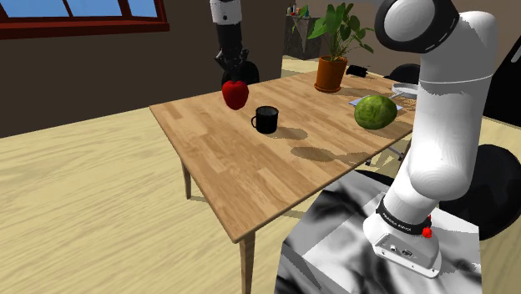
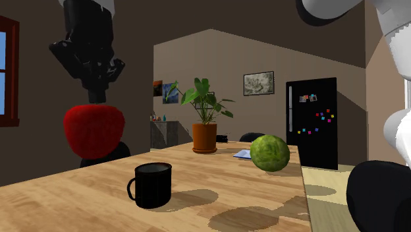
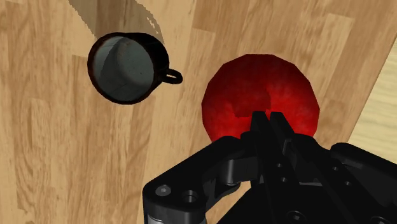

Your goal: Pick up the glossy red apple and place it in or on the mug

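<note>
Nearest me in the shoulder view lay the bare wood of the tabletop, and up from its middle stood the black mug, upright, mouth open, handle toward the frame's left. A green ball sat well apart at the frame's right, out of the way. Just past the mug, up and to the left in the frame, the tool hung clenched on the red apple, pinching it from the top with the fruit clear of the wood. I judged the job here was the carry. I would slide sideways at this height until the apple sat square over the mug's mouth, then come down slowly and let go only once it rested. It looked about as wide as the rim, so I expected it to perch there rather than drop in, and an off-centre landing might tip the mug. The apple was a deep, mottled red, faceted, with a dimple on top where the fingers bit. Farthest back stood a potted plant.
</note>
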